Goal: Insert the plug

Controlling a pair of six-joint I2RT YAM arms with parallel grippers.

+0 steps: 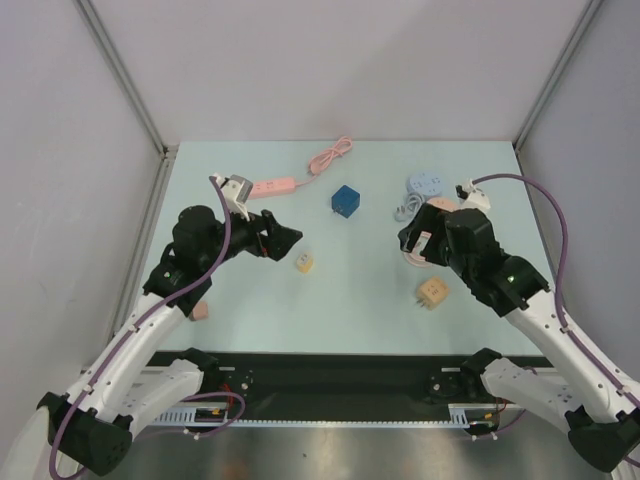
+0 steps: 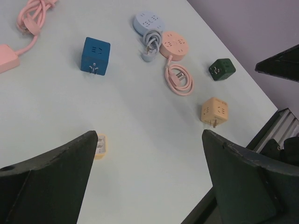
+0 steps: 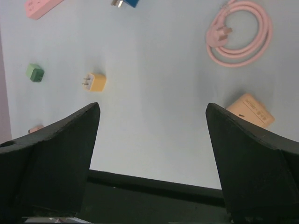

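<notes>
Both grippers hover open above the pale table with nothing between their fingers. My left gripper (image 1: 288, 240) (image 2: 149, 135) hangs just left of a small yellow plug adapter (image 1: 304, 263) (image 2: 100, 145) (image 3: 96, 82) with two prongs. My right gripper (image 1: 416, 240) (image 3: 153, 106) is over a coiled pink cable (image 2: 179, 79) (image 3: 240, 32), which ends in a plug (image 3: 218, 33) and runs from a round pink socket (image 2: 174, 44). A pink power strip (image 1: 270, 187) (image 2: 7, 58) lies at the back left. An orange cube socket (image 1: 432, 293) (image 2: 215, 111) (image 3: 250, 111) sits near my right gripper.
A blue cube socket (image 1: 346, 200) (image 2: 95, 56) stands mid-back. A blue-grey round socket (image 1: 425, 185) (image 2: 148, 22) with its grey plug lies back right, a dark green cube (image 2: 221, 69) nearer the orange one. A small light green cube (image 3: 35, 73) and a pink block (image 1: 199, 312) lie left. Walls enclose the table.
</notes>
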